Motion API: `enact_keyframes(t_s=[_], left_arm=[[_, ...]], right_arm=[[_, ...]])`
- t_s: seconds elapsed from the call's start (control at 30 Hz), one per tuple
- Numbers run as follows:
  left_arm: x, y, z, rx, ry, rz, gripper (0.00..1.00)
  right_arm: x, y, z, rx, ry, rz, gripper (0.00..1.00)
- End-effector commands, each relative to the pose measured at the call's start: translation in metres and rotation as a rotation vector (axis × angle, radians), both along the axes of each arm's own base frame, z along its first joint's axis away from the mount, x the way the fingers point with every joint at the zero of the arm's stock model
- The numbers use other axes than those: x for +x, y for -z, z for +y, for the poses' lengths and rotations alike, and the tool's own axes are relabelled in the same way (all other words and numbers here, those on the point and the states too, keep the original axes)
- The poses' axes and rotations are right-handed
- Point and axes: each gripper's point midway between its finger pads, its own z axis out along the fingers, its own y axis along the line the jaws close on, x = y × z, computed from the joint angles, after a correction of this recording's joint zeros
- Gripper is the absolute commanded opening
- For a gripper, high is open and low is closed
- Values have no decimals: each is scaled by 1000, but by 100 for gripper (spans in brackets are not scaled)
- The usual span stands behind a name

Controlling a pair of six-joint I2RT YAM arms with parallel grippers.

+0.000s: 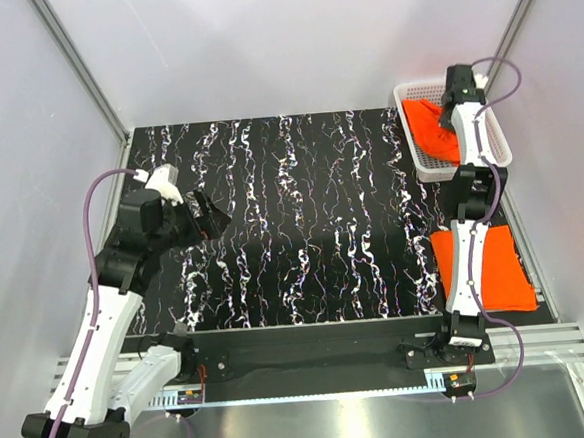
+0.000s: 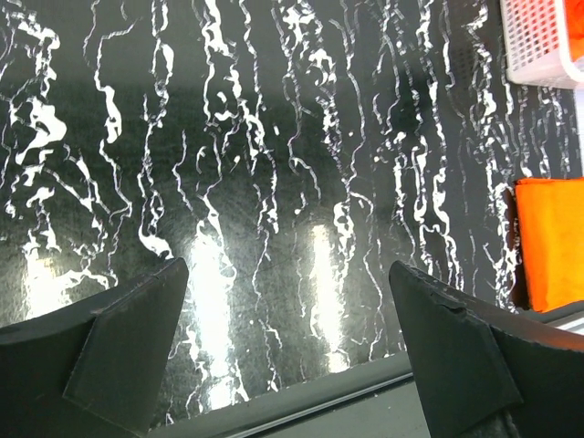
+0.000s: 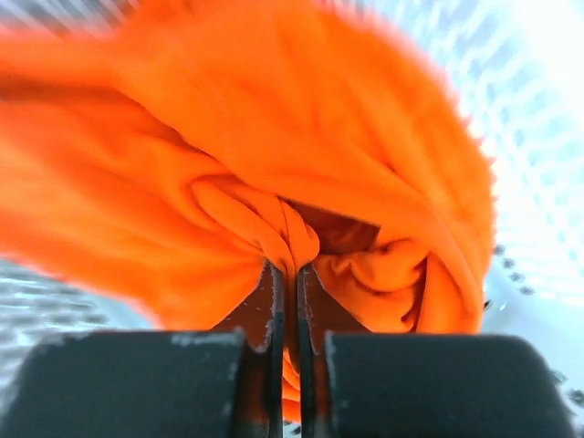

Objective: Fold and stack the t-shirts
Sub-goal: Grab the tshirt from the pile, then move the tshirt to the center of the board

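Black white-veined marble-patterned tabletop (image 1: 301, 208) fills my overhead view, with a folded bright orange t-shirt (image 1: 506, 264) lying flat at its near right corner and a white plastic mesh basket (image 1: 415, 86) at the far right corner. In that basket I see a crumpled orange t-shirt (image 3: 274, 137), and my right gripper (image 3: 288, 274) is clamped on a bunched fold of it. My left gripper (image 2: 287, 310) hangs over the tabletop at the left, jaws spread wide and holding nothing.
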Motion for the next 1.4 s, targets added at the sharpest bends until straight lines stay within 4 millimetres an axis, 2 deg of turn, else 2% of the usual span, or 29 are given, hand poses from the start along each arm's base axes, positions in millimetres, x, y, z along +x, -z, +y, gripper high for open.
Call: enact_keyframes(t_s=[0.0, 0.03, 0.1, 0.13, 0.2, 0.23, 0.27, 0.37, 0.47, 0.5, 0.53, 0.6, 0.67, 0.7, 0.73, 0.77, 0.83, 0.87, 0.9, 0.93, 0.97, 1.0, 1.03, 1.07, 1.1, 1.17, 1.2, 1.23, 1.37], left_arm=[[7, -32, -5, -31, 4, -80, 99], [6, -33, -7, -42, 10, -76, 99], [4, -40, -12, -75, 21, -75, 97], [3, -41, -14, -85, 24, -71, 97], [-1, -51, -17, -119, 32, -79, 95], [-2, -54, -18, -128, 33, -84, 95], [-5, -58, -19, -144, 34, -87, 94], [-8, -68, -16, -151, 22, -102, 93], [-11, -82, -14, -169, 8, -123, 92], [-11, -86, -14, -176, 5, -131, 92], [-12, -91, -14, -190, -3, -137, 92], [-12, -98, -12, -201, -18, -151, 92], [-15, -108, -12, -217, -25, -170, 92], [-16, -110, -10, -221, -33, -173, 92], [-18, -112, -10, -231, -39, -175, 92], [-20, -114, -8, -231, -50, -183, 92], [-21, -112, -3, -228, -74, -183, 92], [-24, -111, 0, -223, -88, -189, 92], [-25, -106, 4, -212, -109, -180, 93], [-25, -98, 10, -202, -149, -170, 93], [-25, -92, 14, -197, -172, -160, 94], [-25, -79, 16, -193, -195, -126, 94], [-24, -72, 20, -184, -222, -112, 94], [-24, -65, 20, -181, -227, -92, 94], [-22, -57, 20, -178, -234, -72, 94], [-15, -30, 14, -156, -222, 13, 91], [-12, -18, 11, -148, -208, 50, 89], [-6, -2, 3, -135, -175, 113, 87], [16, 39, -16, -47, -84, 244, 82]], right_arm=[[19, -159, -10, -86, 40, -359, 0], [21, -189, -6, -66, 43, -445, 0], [14, -274, 4, -41, 25, -659, 0], [14, -302, 18, 22, -17, -749, 0], [-4, -376, 37, 81, -70, -948, 0], [-10, -400, 52, 161, -110, -1020, 0], [-28, -434, 64, 195, -140, -1095, 0], [-58, -490, 103, 343, -247, -1224, 0], [-86, -513, 158, 511, -388, -1233, 0], [-94, -514, 190, 563, -456, -1211, 0], [-102, -513, 208, 587, -524, -1184, 0], [-124, -497, 266, 664, -636, -1088, 0], [-146, -462, 303, 733, -703, -957, 0], [-162, -446, 335, 763, -772, -891, 0], [-171, -430, 348, 770, -797, -842, 1], [-184, -391, 358, 785, -795, -742, 3], [-214, -349, 389, 853, -869, -619, 7], [-231, -307, 397, 891, -886, -538, 17], [-250, -287, 408, 961, -911, -470, 21], [-277, -238, 416, 1006, -907, -350, 28], [-288, -224, 422, 1038, -928, -332, 40], [-304, -204, 425, 1077, -933, -265, 44], [-323, -168, 421, 1091, -901, -174, 47], [-332, -156, 419, 1104, -889, -138, 51], [-339, -145, 415, 1098, -887, -114, 61], [-355, -126, 402, 1050, -865, -70, 72], [-354, -119, 395, 990, -867, -83, 80], [-355, -116, 388, 952, -860, -88, 83], [-348, -80, 355, 774, -751, -11, 82]])
